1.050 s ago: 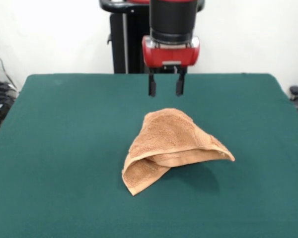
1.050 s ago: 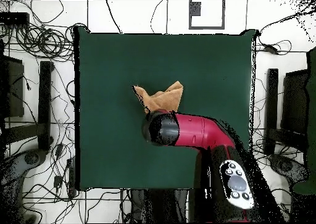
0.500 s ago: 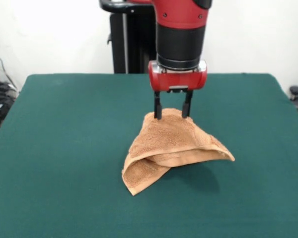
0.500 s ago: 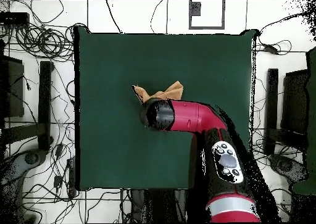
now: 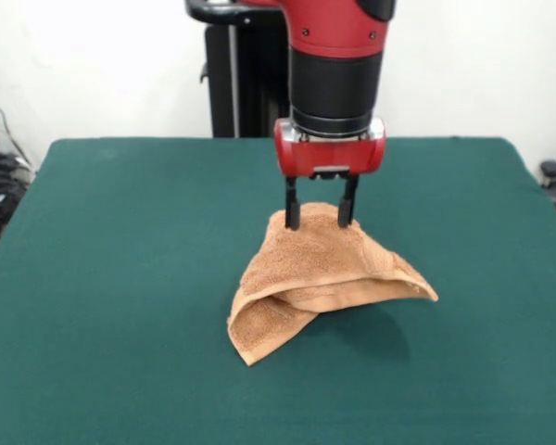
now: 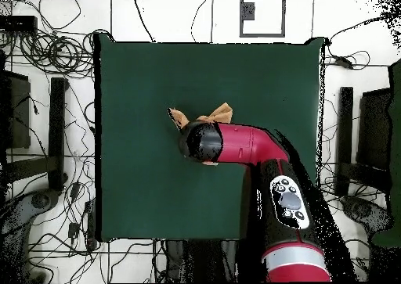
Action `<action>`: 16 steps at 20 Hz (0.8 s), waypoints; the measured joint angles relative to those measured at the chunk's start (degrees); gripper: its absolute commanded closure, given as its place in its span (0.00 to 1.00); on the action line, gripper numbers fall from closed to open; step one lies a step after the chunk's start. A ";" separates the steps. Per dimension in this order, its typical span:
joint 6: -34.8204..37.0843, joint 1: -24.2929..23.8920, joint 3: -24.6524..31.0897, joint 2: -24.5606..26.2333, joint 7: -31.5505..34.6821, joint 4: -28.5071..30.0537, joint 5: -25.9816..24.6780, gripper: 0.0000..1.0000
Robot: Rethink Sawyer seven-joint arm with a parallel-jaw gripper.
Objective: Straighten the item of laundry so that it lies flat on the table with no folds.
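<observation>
Table (image 5: pixel 120 278), towel (image 5: pixel 320 269): arm shifted down and across.

Overhead: arm (image 6: pixel 251 144) hides most of towel (image 6: pixel 219 113); end effector unseen.

And here's the arm (image 5: pixel 338 42): glossy red shell up top, then a broad black cylindrical wrist section, then a rounded red collar with a small pale plate set in its front face. Below that collar sits the hand (image 5: pixel 320 215), two slim black fingers (image 5: pixel 292 204) hanging parallel with a gap between them. From overhead, the forearm (image 6: pixel 249 145) shows deep red, ending in a rounded black cap, and further back a grey oval panel (image 6: pixel 290 203) dotted with dark buttons.
</observation>
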 measured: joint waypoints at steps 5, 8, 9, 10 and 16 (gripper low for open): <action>0.00 0.49 -0.01 0.59 0.00 -1.20 0.01 0.00; 0.00 1.18 -0.03 1.34 0.00 -1.65 0.02 0.00; 0.00 1.47 -0.03 1.63 0.00 -1.81 0.02 0.00; 0.00 2.00 -0.03 2.01 -0.01 -1.91 0.06 0.00; 0.00 3.85 -0.02 2.91 0.00 -1.95 0.18 0.00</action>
